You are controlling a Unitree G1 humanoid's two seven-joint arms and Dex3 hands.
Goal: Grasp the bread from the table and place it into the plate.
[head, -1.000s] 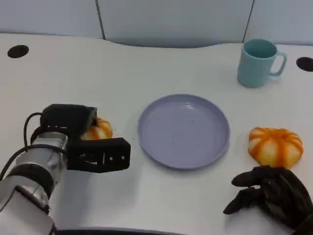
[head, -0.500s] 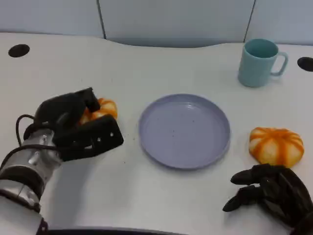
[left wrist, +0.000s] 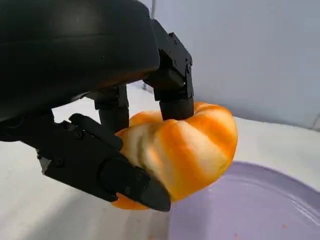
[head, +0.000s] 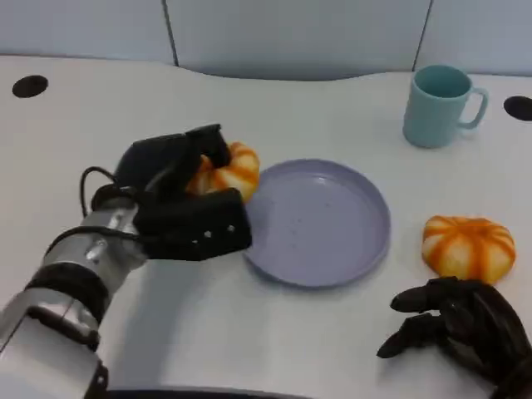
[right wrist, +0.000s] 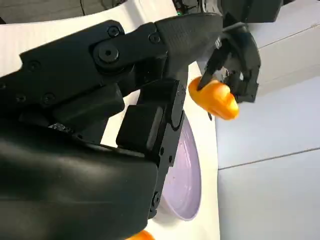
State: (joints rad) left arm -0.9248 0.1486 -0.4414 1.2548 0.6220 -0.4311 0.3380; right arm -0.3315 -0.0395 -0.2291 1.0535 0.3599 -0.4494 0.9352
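Left hand point(head: 179, 195) is gripping the bread point(head: 226, 169) just at the plate's point(head: 332, 266) left rim.
Head view: right hand point(head: 461, 328) is resting curled, holding nothing, on the surface point(head: 291, 108) near a second bread point(head: 467, 247). Left wrist view: fingers point(left wrist: 170, 82) are clamping the bread point(left wrist: 185, 145) above the plate point(left wrist: 250, 205).

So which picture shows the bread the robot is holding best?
The left wrist view: the held bread is big and sharp there, with the left hand gripping it beside the plate. The head view shows it smaller and partly hidden by the hand. The right wrist view shows it as a small orange lump.
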